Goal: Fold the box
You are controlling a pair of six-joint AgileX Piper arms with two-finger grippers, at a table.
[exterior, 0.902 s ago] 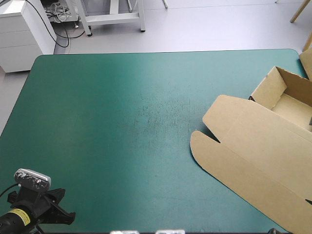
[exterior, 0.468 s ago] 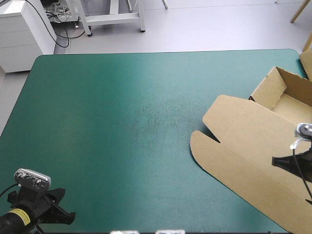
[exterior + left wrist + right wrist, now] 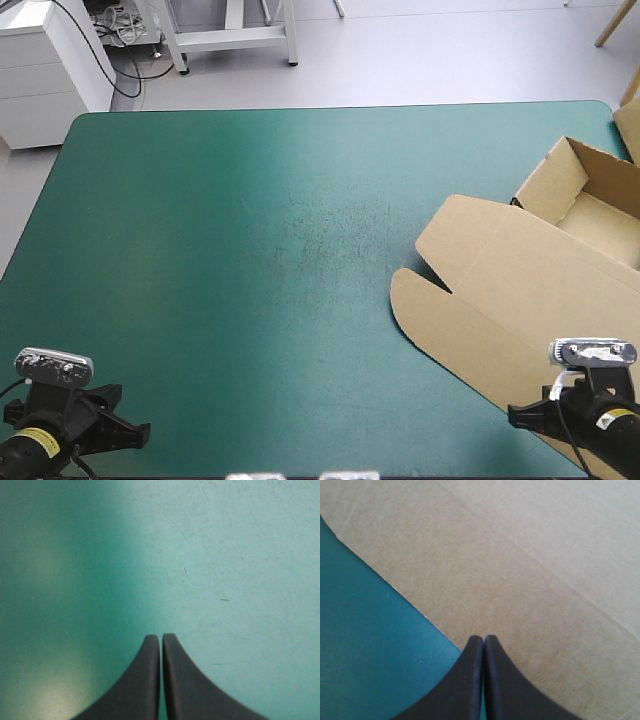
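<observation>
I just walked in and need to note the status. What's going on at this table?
Two robot arms are at a teal-green table with a brown box, and neither is holding it. The box sits on the table's right side as an open tray, its lid lying flat toward the near edge. The left claw is shut over bare cover near the near left corner. The right claw, also shut, is over the lid's near edge and grips nothing.

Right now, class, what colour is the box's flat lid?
Plain brown; the box shows best in the high view.
</observation>
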